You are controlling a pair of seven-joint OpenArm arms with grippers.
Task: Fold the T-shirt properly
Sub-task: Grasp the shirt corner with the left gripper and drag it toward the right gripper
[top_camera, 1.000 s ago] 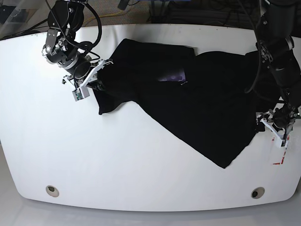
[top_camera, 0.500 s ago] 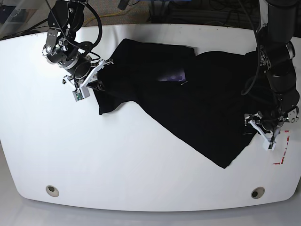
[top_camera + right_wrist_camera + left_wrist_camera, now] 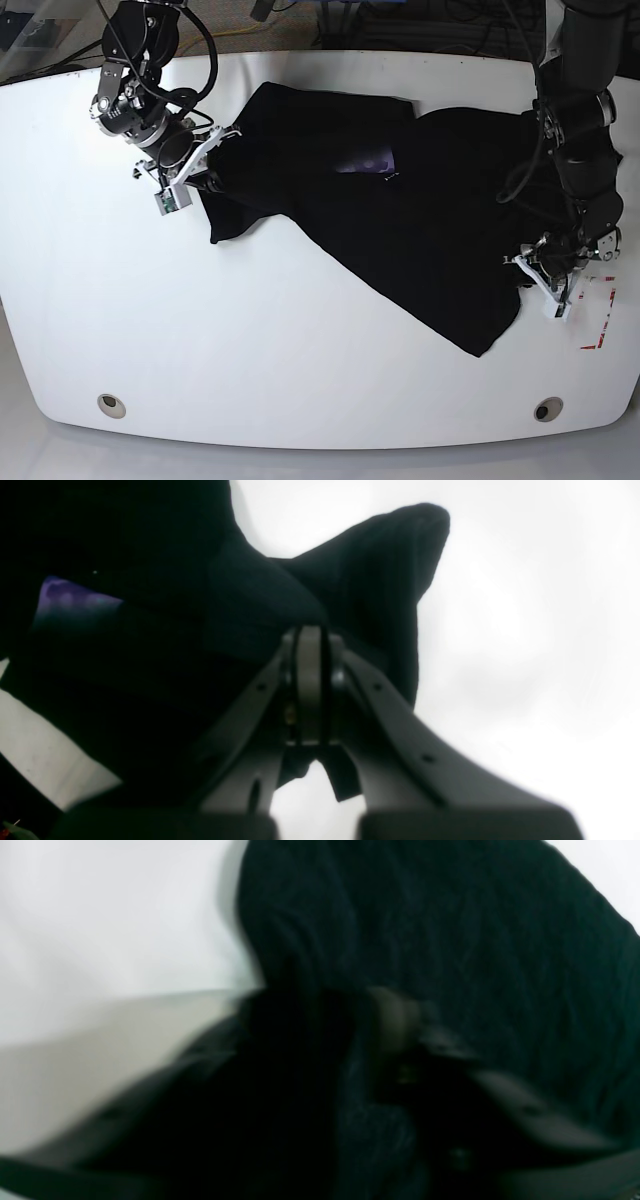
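The white surface [image 3: 250,330] under both arms carries one thing, the black T-shirt [image 3: 400,230], spread crookedly across its far half with a purple patch [image 3: 365,163] showing near the collar.

My right fingers [image 3: 310,680] are pressed flat together, with black cloth bunched just ahead of and around their tips; I read that as a pinch on a fold of the shirt, with a sleeve-like flap standing up just beyond the tips. In the base view that right gripper [image 3: 200,160] sits at the shirt's edge nearest it.

My left gripper [image 3: 545,280] is down at the opposite side edge of the cloth. Its wrist camera is badly blurred: I see dark cloth filling the space ahead of the fingers and lying over them, but I cannot tell whether they are parted or closed, or whether they hold anything.

The step in hand, as I judge it, is getting a second grip so the shirt can be pulled out flat. To do it well I would:
- confirm the left fingers have one layer of the hem, not a wad;
- keep the right pinch firm;
- draw the two hands apart gently, low over the surface, so the cloth spreads without slipping.
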